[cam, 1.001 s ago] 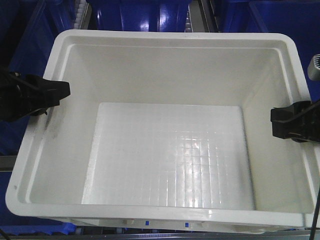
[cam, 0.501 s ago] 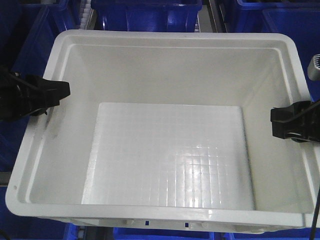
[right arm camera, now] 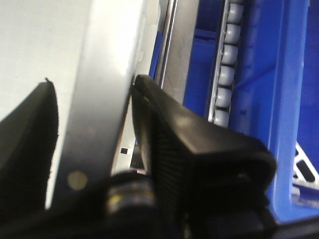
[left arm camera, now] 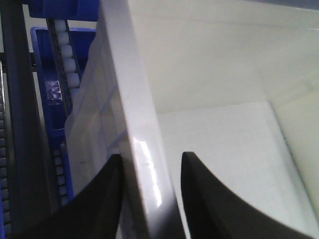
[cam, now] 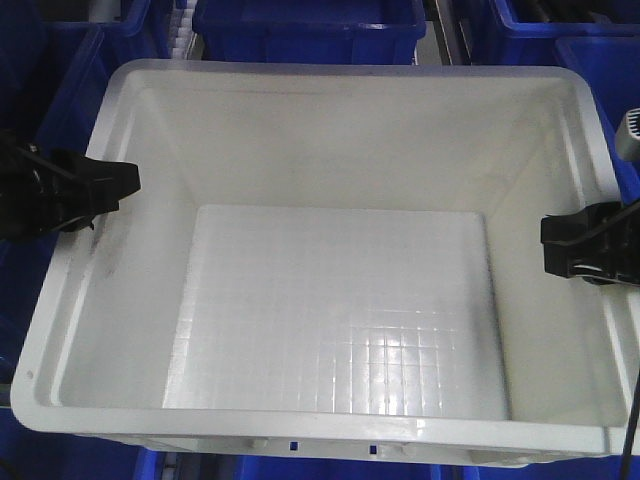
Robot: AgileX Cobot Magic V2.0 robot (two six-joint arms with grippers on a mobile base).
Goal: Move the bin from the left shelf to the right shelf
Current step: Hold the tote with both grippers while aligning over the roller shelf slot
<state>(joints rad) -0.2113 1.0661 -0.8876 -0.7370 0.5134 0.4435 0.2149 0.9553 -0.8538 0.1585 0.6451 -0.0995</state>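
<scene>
Between left gripper [cam: 112,186] and right gripper [cam: 560,243] (both clamping its rim), the bin [cam: 330,150] opens upward, lengthwise left-right.

The bin [cam: 330,300], large, white, empty, open-topped, sits level above blue bins [cam: 305,25].

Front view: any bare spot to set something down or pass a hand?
Bare: the gridded floor inside the large white rectangular plastic bin, bordered by its four walls. Crowded: left tool and right tool clamp the side rims; blue plastic bins surround it outside.
</scene>
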